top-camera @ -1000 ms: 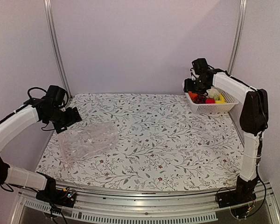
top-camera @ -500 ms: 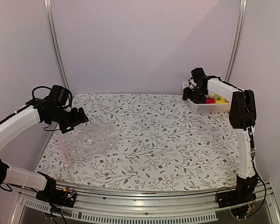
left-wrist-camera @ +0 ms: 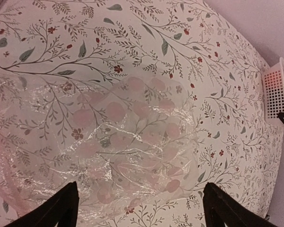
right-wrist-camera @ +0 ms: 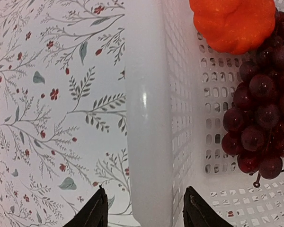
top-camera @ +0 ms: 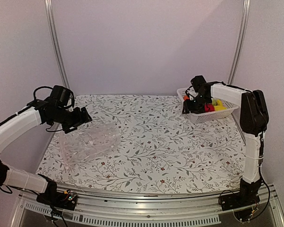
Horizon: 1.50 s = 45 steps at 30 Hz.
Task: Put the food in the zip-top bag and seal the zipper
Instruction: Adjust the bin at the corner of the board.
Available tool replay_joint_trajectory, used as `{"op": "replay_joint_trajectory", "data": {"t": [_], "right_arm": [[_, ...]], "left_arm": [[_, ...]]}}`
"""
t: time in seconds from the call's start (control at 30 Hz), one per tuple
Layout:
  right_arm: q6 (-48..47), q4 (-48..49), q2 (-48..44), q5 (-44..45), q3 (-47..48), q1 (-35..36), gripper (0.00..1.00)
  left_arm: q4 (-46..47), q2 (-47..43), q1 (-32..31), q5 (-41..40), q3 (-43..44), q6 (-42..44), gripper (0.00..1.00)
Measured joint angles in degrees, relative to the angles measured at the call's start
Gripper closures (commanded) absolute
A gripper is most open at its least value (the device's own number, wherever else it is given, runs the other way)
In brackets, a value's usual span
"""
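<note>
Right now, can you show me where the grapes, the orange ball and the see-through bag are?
grape bunch (right-wrist-camera: 262, 118), right wrist view, middle of the cluster.
orange ball (right-wrist-camera: 232, 21), right wrist view, middle of its visible part.
zip-top bag (left-wrist-camera: 118, 142), left wrist view, its crinkled middle.

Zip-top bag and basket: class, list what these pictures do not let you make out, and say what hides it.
- Zipper of the zip-top bag: left wrist and top views, clear on clear, too faint to find.
- Food in the basket: top view, too small, partly behind the right arm; right wrist view shows only an orange piece and grape bunch, frame cuts the rest.
- Right fingers: only tips show; grip on the basket rim unclear.
</note>
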Motion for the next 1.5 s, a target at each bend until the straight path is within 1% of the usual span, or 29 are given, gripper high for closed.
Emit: {"op": "replay_joint_trajectory", "data": {"t": [0.1,0.27,0.33,0.4,0.47,0.53,0.67,0.8,0.93,1.03,1.23,1.33,1.4,1.5], "right_arm": [[-0.2,-1.6,-6.7,-1.3,-9.7,3.2,0.43],[1.9,-9.3,-16.5,-2.6,-23.7,5.8,0.3],[2.9,-12.6,-19.0,-3.3,-26.4,5.6,0.27],[4.0,-15.4,-21.1,-4.4,-26.6,5.3,0.26],[4.9,-16.5,-22.0,-6.6,-24.0,5.1,0.25],[5.6,-16.5,-21.8,-9.3,-19.2,4.9,0.24],[7.7,-15.3,-19.3,-13.0,-6.3,4.9,0.21],[11.6,-13.4,-14.2,-11.0,1.5,4.9,0.17],[18.5,-11.9,-6.5,-6.2,7.7,4.7,0.17],[24.4,-11.3,-1.9,-3.9,10.1,4.4,0.21],[31.6,-10.7,5.0,-1.0,15.0,3.8,0.36],[33.0,-10.4,7.6,0.4,17.3,3.6,0.45],[33.1,-10.3,9.1,1.2,18.6,3.5,0.54],[32.9,-10.5,10.6,1.7,19.0,3.4,0.61]], "left_arm": [[0.9,1.2,-0.2,0.3,0.0,0.0,0.09],[1.5,1.9,-0.5,0.7,0.0,0.0,0.09],[1.9,2.0,-0.6,0.7,0.0,0.0,0.09],[2.3,2.1,-0.7,0.9,0.0,0.1,0.09],[2.4,2.4,-0.8,0.9,0.0,0.2,0.09],[2.4,3.0,-0.9,1.0,0.2,0.5,0.09],[2.4,3.6,-1.3,1.1,1.1,0.7,0.1],[2.3,3.7,-1.6,1.0,2.6,0.8,0.1],[1.9,2.9,-1.8,0.8,3.0,0.8,0.1],[1.1,1.6,-1.9,0.4,3.0,0.8,0.1],[0.3,-1.7,-2.0,-0.7,2.9,0.8,0.09],[-0.3,-2.8,-2.0,-1.1,2.5,0.7,0.1],[-0.4,-3.3,-2.0,-1.3,2.2,0.7,0.1],[-0.6,-3.4,-2.0,-1.6,2.0,0.6,0.09]]}}
